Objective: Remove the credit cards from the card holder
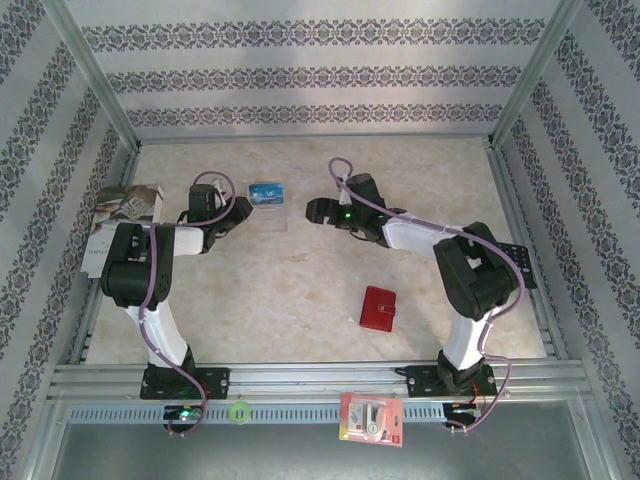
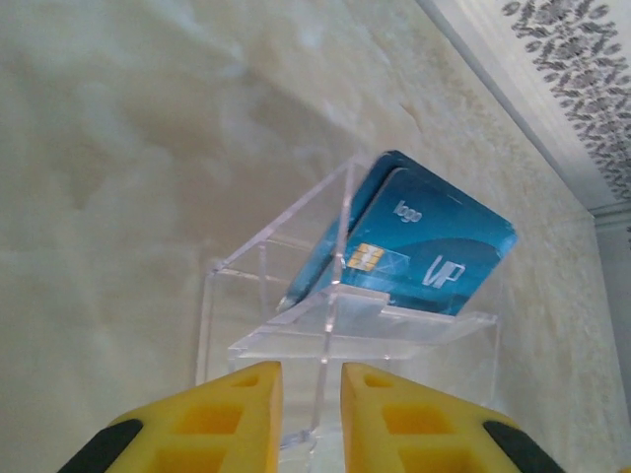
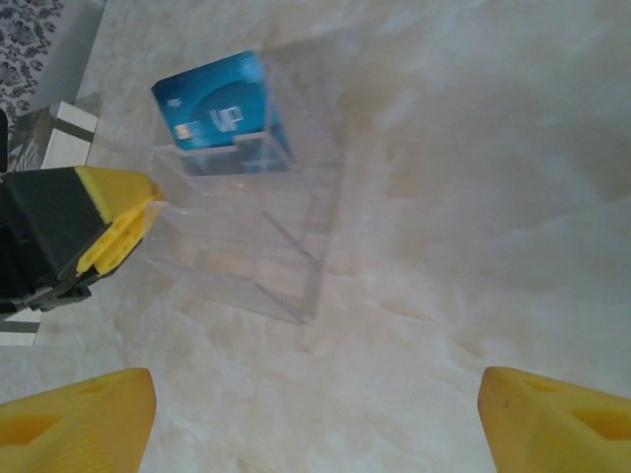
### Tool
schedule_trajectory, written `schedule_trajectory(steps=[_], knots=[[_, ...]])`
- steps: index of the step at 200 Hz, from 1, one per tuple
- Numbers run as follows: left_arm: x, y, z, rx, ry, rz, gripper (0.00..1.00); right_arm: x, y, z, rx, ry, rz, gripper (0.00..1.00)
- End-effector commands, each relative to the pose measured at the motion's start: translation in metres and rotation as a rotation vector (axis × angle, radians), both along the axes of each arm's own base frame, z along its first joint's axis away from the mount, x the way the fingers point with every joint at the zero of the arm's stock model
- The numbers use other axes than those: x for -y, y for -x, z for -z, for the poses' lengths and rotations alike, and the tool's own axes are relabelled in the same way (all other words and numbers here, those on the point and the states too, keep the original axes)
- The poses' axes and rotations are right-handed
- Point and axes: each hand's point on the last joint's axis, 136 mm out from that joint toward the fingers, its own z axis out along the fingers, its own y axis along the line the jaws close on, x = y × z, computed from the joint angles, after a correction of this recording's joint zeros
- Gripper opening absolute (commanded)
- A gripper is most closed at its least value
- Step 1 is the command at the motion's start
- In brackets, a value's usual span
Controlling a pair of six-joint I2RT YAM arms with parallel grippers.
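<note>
On the marbled table [image 1: 300,290], your left gripper [image 2: 311,370] sits nearly closed around the front wall of the clear card holder [image 2: 365,330], grip uncertain. The right gripper [image 3: 315,389] gapes empty. Next, pinch the blue credit cards [image 2: 434,246] inside.

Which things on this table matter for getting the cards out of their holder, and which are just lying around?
For the job:
- blue cards
- clear stand they stand in

Lying about:
- red wallet, shut, contents hidden
- red-and-white blister pack on the front rail
- patterned box at the left edge
- green ring on the rail
</note>
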Motion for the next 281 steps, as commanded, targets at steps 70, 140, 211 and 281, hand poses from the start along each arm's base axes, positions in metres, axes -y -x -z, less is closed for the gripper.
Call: schedule_trajectory(steps=[70,140,211,281], knots=[[0.031,0.0,0.002,0.012,-0.024,0.117,0.22,-0.043,-0.056,0.014,0.026,0.022,0.053,0.67],[0.038,-0.001,0.003,0.009,-0.031,0.137,0.21,-0.038,-0.068,0.035,-0.019,0.101,0.099,0.51],[0.057,0.005,0.009,-0.004,-0.027,0.167,0.19,-0.014,-0.057,0.047,-0.049,0.157,0.17,0.43],[0.102,0.023,0.015,0.001,-0.017,0.245,0.18,0.029,-0.009,0.051,-0.059,0.164,0.238,0.4]])
